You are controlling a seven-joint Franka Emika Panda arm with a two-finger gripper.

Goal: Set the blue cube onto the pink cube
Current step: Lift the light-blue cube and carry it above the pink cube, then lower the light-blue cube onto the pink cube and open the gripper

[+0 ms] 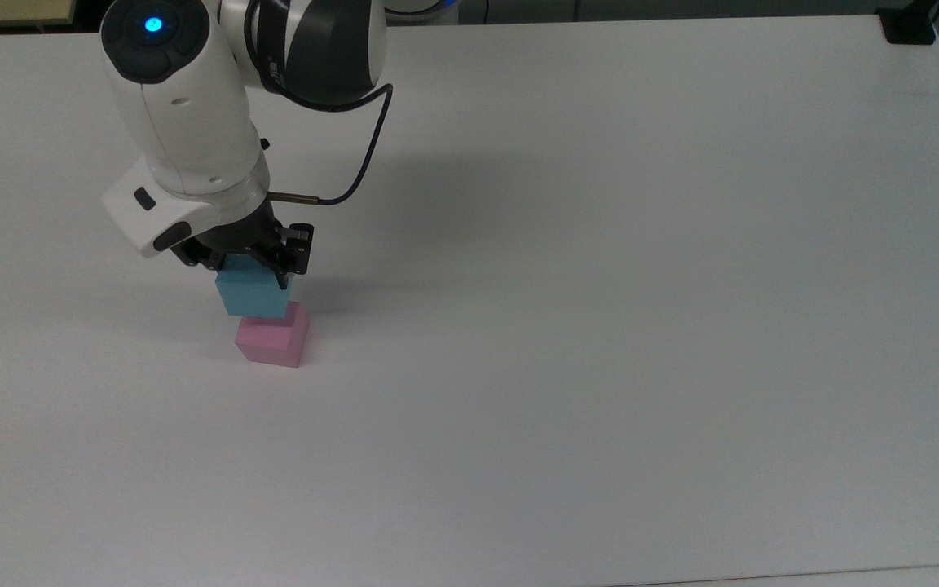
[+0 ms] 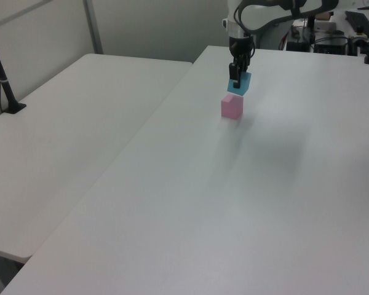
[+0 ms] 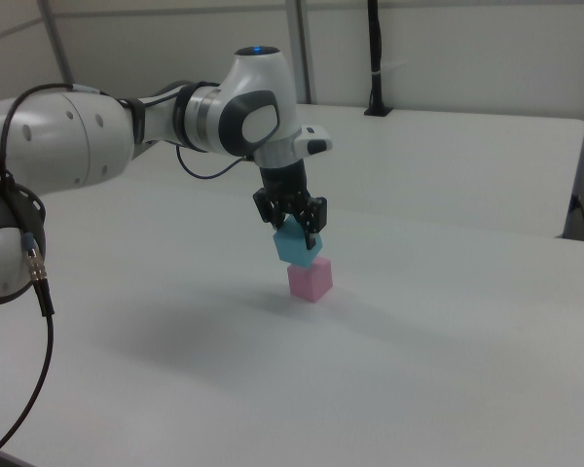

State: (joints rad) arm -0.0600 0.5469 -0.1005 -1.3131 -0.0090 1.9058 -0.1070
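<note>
1. I can read no brand, label or lettering on anything here; the cubes have plain matte faces and the arm's white shell carries only a round blue light point(image 1: 149, 24) on its upper joint.
2. The gripper point(image 1: 251, 265) points down with its black fingers point(image 1: 284, 259) closed against opposite sides of the blue cube point(image 1: 250, 295), so the cube is clamped and carried.
3. In the right view the blue cube point(image 3: 298, 245) hangs tilted, one lower corner dipping toward the pink cube point(image 3: 310, 280).
4. Whether the two cubes touch I cannot tell; in the left view the blue cube point(image 2: 238, 85) sits just above the pink cube point(image 2: 232, 106).
5. The pink cube point(image 1: 272, 342) rests flat on the white table point(image 1: 600, 326), toward the top view's left.
6. A dark cable point(image 1: 363, 159) loops from the arm down to the wrist.
7. A second white table point(image 2: 67, 135) stands alongside on the left view's left.
</note>
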